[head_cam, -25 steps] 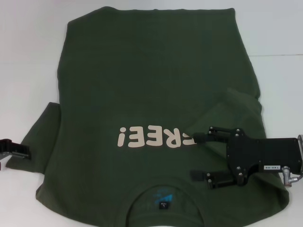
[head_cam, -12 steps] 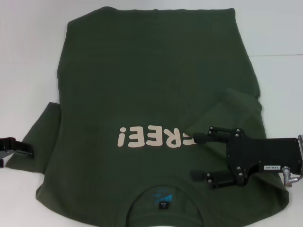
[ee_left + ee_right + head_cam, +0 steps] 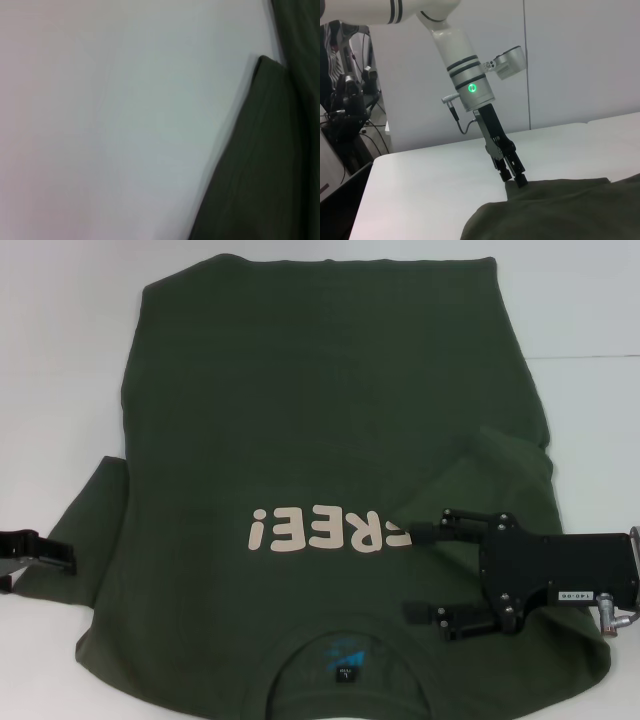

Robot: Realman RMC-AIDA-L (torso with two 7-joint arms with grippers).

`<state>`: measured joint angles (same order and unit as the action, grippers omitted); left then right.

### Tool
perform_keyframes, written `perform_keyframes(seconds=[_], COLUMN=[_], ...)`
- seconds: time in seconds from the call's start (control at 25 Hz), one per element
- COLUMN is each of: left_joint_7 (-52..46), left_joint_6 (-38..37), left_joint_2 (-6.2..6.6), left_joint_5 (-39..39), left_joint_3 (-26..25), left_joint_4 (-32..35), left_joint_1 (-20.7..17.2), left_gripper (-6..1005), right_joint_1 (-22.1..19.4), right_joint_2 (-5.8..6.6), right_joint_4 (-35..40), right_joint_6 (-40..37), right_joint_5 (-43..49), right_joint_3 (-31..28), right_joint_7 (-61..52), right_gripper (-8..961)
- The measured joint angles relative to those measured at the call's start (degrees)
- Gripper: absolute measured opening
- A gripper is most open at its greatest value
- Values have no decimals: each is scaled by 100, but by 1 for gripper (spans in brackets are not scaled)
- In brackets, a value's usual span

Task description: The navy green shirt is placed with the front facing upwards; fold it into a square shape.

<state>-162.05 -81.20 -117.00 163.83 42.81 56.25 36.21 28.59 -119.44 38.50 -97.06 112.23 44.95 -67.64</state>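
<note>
White tabletop (image 3: 60, 360); navy green shirt (image 3: 330, 400) spread centre, print up. Left claw (image 3: 45, 555), at nine o'clock, has crept inward onto the sleeve hem, tips still open there. Right claw (image 3: 420, 572), released, hasn't moved over the folded sleeve, so the left sleeve fold likely comes next.

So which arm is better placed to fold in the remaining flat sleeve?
Likely left: the left end effector sits at the flat sleeve of the navy green shirt; the right end effector hovers open over the folded side.
</note>
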Motion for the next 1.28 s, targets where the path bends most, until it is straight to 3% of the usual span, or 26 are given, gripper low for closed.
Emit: perform_keyframes(seconds=[1.28], left_joint_7=[-2], left_joint_6=[40], left_joint_2=[-14], left_joint_5=[0], left_joint_3=[46], left_joint_4=[-1], left_joint_1=[-21], left_gripper=[905], right_joint_1=[-5], right_joint_2=[0], right_joint_4=[0], right_joint_6=[-6], right_joint_5=[1], right_joint_3=[5], right_joint_7=[-30], right_gripper=[943])
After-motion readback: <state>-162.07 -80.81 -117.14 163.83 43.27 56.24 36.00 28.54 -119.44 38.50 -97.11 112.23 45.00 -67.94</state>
